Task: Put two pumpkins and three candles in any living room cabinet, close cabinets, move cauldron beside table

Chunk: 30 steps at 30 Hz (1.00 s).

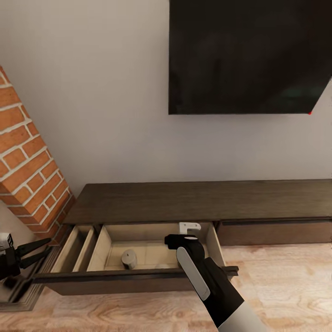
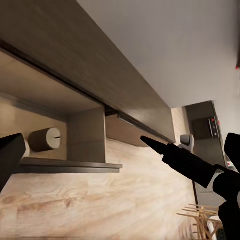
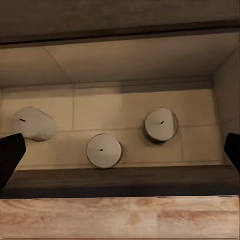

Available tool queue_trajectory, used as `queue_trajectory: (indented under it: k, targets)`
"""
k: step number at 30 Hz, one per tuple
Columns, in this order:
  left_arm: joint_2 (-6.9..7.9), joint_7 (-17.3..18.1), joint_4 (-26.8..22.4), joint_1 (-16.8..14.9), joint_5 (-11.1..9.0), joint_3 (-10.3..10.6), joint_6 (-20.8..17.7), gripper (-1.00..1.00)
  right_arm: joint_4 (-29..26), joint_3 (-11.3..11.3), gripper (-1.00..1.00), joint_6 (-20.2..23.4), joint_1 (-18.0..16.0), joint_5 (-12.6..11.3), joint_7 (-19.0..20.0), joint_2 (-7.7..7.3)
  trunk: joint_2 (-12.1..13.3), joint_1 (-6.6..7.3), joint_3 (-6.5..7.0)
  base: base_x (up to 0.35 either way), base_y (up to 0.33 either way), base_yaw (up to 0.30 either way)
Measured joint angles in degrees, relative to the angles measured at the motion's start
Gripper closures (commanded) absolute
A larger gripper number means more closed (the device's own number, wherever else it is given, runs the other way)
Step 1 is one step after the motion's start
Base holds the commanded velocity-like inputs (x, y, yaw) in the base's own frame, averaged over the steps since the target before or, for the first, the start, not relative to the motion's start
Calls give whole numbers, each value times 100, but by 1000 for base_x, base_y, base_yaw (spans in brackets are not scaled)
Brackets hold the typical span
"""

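The long dark brown cabinet (image 1: pixel 193 200) has its left drawer pulled out, showing pale beige walls. Three stubby beige candles lie inside it: one (image 3: pixel 33 123), another (image 3: pixel 104 150) and a third (image 3: pixel 160 125). One candle (image 1: pixel 129 258) shows in the head view, and another in the left wrist view. My right gripper (image 1: pixel 183 239) hangs over the drawer's right part, open (image 3: pixel 120 152) with nothing between its fingers. My left gripper (image 1: pixel 38 251) is open at the far left, beside the drawer's end (image 2: pixel 82 137). The pumpkins, cauldron and table are out of view.
A black TV (image 1: pixel 249 55) hangs on the wall above the cabinet. A red brick column (image 1: pixel 27 175) stands at the left end. The cabinet's right front (image 1: pixel 272 230) is closed. Pale wood floor (image 1: pixel 286 286) stretches in front.
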<state>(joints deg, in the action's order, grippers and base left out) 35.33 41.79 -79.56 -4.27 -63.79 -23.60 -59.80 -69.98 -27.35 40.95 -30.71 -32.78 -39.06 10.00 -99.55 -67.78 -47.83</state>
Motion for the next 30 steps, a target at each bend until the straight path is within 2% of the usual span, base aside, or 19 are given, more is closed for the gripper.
queue_trajectory:
  k: [10, 28, 30]
  targets:
    - [0, 0, -1, 0, 1, 0, 1, -100, 7, 2, -100, 5, 0, -1, 0, 0, 401, 220, 180, -51, 0, 1]
    - [0, 0, 0, 0, 0, 0, 0, -100, 7, 3, -100, 9, 0, 0, 0, 0, 1123, 613, 503, -337, 0, 0]
    - [-1, 0, -1, 0, 8, 0, 1, -100, 7, 3, -100, 9, 1, -1, 1, 0, 1125, 614, 503, -347, 0, 0]
